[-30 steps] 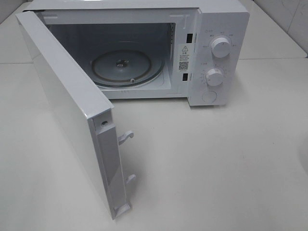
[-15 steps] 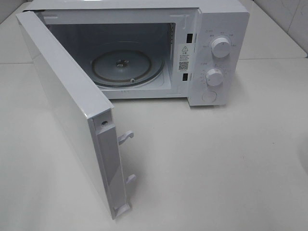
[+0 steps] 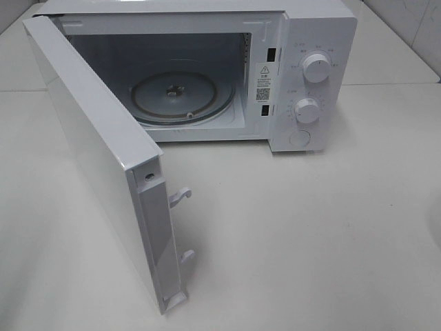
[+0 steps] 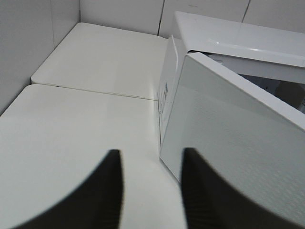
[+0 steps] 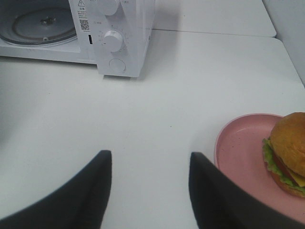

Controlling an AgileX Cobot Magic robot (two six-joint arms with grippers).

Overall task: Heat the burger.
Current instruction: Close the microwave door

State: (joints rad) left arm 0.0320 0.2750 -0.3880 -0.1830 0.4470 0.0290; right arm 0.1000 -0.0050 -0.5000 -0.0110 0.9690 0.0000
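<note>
On the bench [image 3: 310,227], the microwave [image 3: 303,76] door [image 3: 103,158] hangs wide open, near the left tool [image 4: 150,191]. The burger [image 5: 288,152] sits on a pink plate [image 5: 238,148] beside the right tool [image 5: 150,191]. Both tools' jaws are apart, holding nothing.

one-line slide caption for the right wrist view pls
Open right gripper hovers over white table, golden-bun burger on pink round plate, open white microwave beyond.

Dark, rounded hand fingers [image 5: 95,191]

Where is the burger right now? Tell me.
The burger shows only in the right wrist view, sitting on the pink plate on the white table, apart from the open microwave and near the right gripper.
</note>
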